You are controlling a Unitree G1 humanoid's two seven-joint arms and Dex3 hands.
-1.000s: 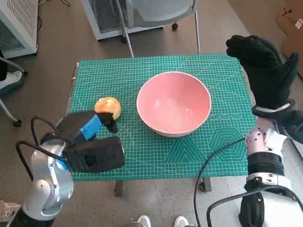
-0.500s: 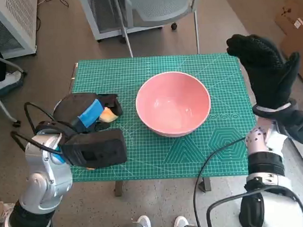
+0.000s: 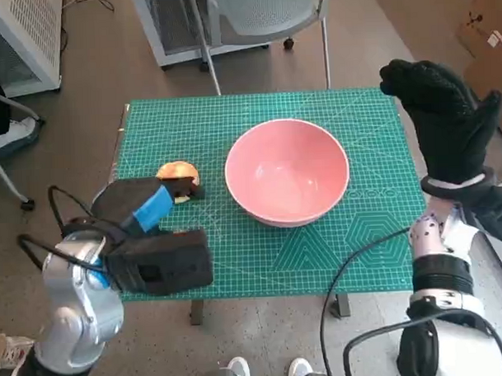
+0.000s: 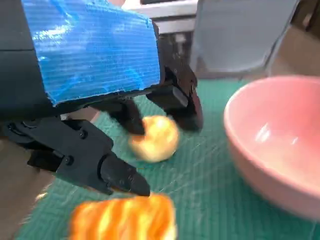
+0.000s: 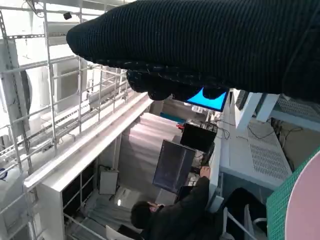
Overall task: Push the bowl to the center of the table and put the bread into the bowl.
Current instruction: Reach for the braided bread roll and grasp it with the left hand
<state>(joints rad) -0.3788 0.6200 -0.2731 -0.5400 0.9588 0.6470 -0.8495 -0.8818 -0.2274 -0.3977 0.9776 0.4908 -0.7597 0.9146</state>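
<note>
Head view: bread [image 3: 177, 170] lies just beyond the spread, empty left robot hand [image 3: 144, 204].

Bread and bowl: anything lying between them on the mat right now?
Only bare green mat separates the bread from the pink bowl in the head view. The left hand sits at the bread's near side, its fingertips reaching just past it toward the bowl.

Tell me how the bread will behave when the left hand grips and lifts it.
The bread is small and rounded, so it may roll if nudged on the mat. It looks like a soft, light bun, likely to squash under a hard grip. The left hand reaches it without clearly holding it.
</note>
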